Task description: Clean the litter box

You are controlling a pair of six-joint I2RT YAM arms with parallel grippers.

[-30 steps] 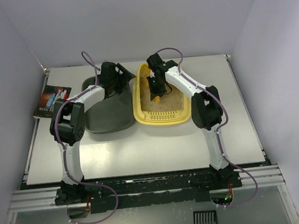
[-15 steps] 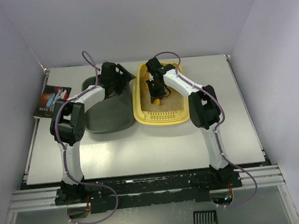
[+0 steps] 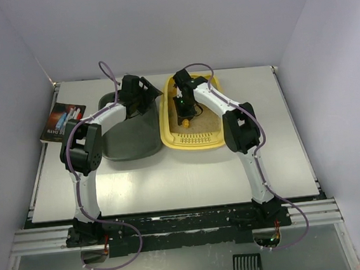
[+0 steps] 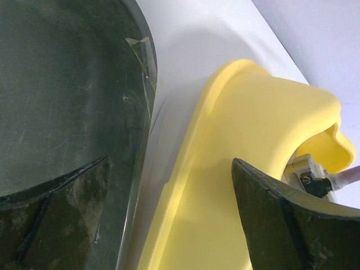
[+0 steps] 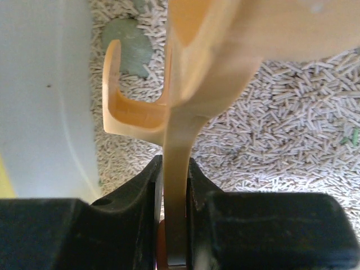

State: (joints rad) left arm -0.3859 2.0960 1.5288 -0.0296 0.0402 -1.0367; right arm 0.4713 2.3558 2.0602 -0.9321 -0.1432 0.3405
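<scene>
Litter box [image 3: 200,144]: on the far half of the table [image 3: 171,180], about mid-width, with its far end close to the table's far edge. A dark tray [image 3: 121,154] lies just beside it on the left. At their far ends a thin strip of table shows between them.

Change over the last second: the right arm has swung leftward and its elbow has pulled in toward the box. The scoop [image 3: 184,123] has travelled across the litter from mid-box toward the box's left wall. The box's right side has shifted a little leftward; the tray has not shifted. The left arm has not moved.

Right gripper [image 5: 174,169]: fingers pinched narrow on the scoop's flat handle, which sits edge-on between them. No slip visible.

Right wrist view: the scoop's curved front edge is down at the litter [image 5: 292,124], right beside a grey-green lump [image 5: 128,42] near the pale inner wall. Cannot tell whether the edge touches the lump or has got under it.

Left gripper [image 4: 169,169]: fingers wide, holding nothing. It hangs over the seam between tray and box, one finger over the tray and the other over the box's outer wall.

Reading: the sweep has put the scoop on a target, so the step in hand is probably digging under the lump. The lump is not yet lifted, so the task looks early. The wall close by leaves little room, and a push could shove the lump against it rather than load it.
</scene>
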